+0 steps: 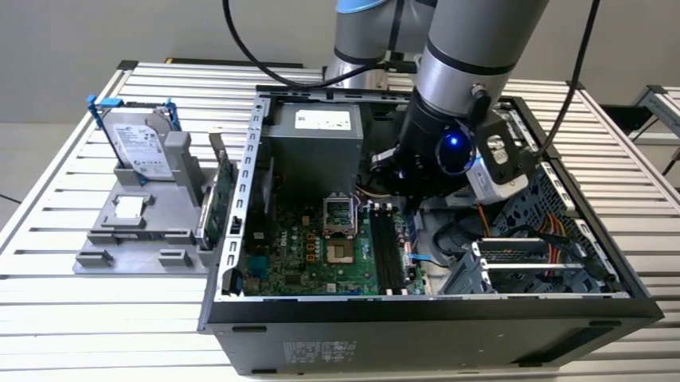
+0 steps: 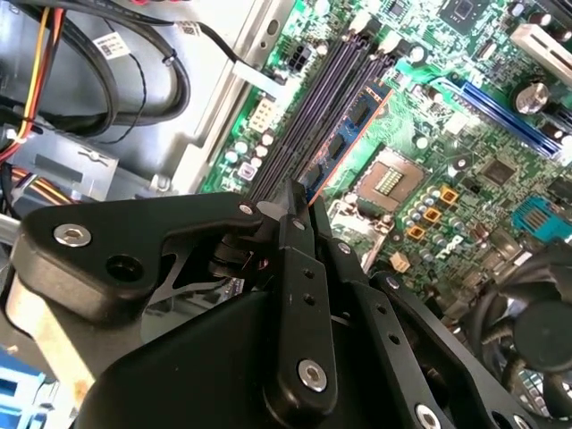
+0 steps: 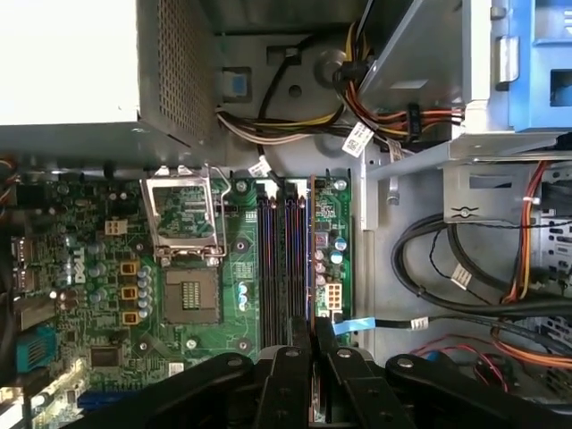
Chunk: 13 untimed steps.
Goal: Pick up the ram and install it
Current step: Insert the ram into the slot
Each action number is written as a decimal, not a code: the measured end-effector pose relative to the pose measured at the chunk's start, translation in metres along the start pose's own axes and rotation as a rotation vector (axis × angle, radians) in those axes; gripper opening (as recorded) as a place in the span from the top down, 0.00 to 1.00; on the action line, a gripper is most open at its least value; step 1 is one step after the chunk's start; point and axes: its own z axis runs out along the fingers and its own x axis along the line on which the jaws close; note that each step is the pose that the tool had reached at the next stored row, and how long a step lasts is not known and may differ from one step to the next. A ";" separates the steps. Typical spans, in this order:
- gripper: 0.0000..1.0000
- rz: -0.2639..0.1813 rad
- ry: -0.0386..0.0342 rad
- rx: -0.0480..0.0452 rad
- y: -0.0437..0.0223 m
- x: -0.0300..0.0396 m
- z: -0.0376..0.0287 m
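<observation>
Black gripper (image 2: 299, 210) – fingers pinched nearly together on the ram (image 3: 315, 295) – above the motherboard (image 3: 179, 259) slots.

dark green ram (image 2: 356, 116) upright above slots (image 3: 277, 259)

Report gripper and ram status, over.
Gripper shut on the ram. Ram edge-down over the memory slots, not seated. Cables lie beside, not across the slots.

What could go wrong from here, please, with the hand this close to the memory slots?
1. The ram held edge-on in the hand may miss its slot and scrape the motherboard.
2. Loose cables lie beside the slots and could snag the arm.
</observation>
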 end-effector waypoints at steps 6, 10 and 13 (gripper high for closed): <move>1.00 0.000 -0.0001 0.0009 -0.0003 -0.0001 0.0076; 1.00 0.000 0.0000 0.0009 -0.0003 -0.0003 0.0109; 1.00 0.000 0.0001 0.0010 -0.0004 -0.0005 0.0134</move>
